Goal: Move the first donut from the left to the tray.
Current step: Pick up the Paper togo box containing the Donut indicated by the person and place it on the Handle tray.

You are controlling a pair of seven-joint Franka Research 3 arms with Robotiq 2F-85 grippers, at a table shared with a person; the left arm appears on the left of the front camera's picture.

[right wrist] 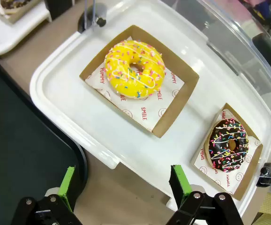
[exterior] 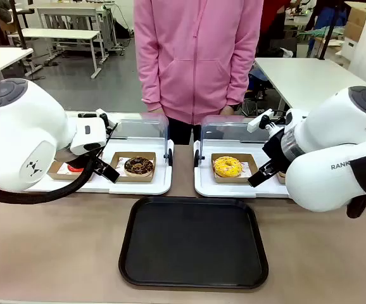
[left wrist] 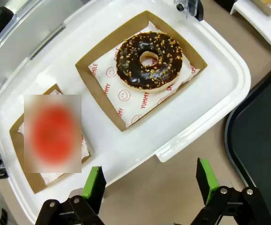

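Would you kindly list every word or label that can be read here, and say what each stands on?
"SMILE": red print on the white paper under the chocolate-glazed donut.
"YUMMY": same paper, beside printed smiley faces.
"YUMMY" and "SMILE": on the liner under the yellow donut.
"YUMMY": on the sheet under the sprinkled chocolate donut; its other print is too small to read.
"RANK": cut-off lettering on the right arm.

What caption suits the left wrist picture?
The left arm's open fingers hover by a white tray holding the red donut and a chocolate donut.
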